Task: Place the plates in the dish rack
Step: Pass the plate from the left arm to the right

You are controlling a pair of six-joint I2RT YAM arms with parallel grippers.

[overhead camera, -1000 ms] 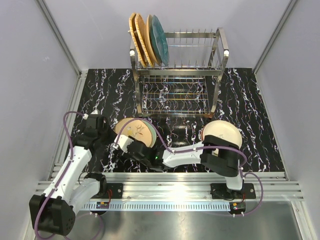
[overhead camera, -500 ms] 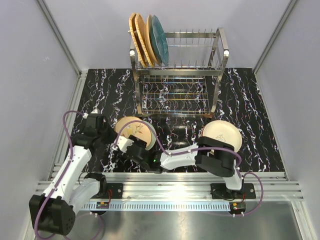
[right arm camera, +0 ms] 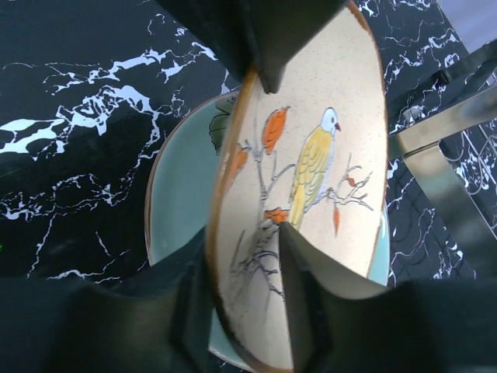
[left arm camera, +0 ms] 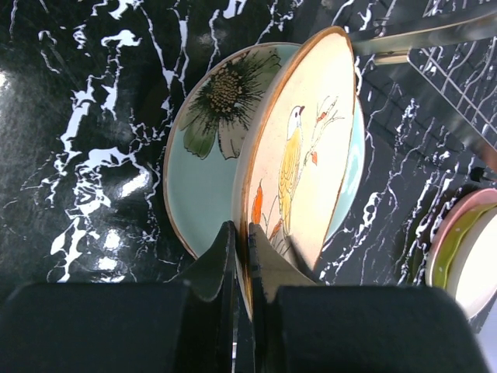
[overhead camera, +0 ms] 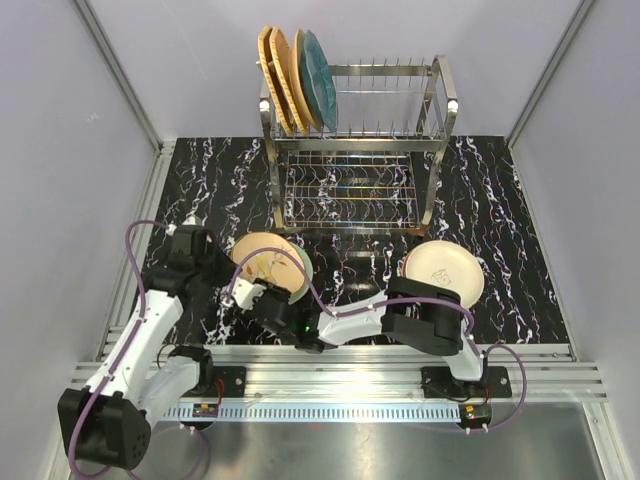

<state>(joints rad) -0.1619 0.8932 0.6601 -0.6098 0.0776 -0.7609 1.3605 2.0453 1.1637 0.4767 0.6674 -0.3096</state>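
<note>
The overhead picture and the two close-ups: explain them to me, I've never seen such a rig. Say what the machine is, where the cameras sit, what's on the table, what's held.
Two robot arms are bolted at the near edge of a black marbled table. The wide picture comes from a fixed camera above and behind them; each close-up comes from a camera on one wrist. At the back stands a steel dish rack with a few upright plates in it. A pile of plates lies at right. At left a flower plate lies flat, with the bird plate tipped on edge over it. The left tool is shut on its rim; the right tool straddles the rim elsewhere, grip unclear.
</note>
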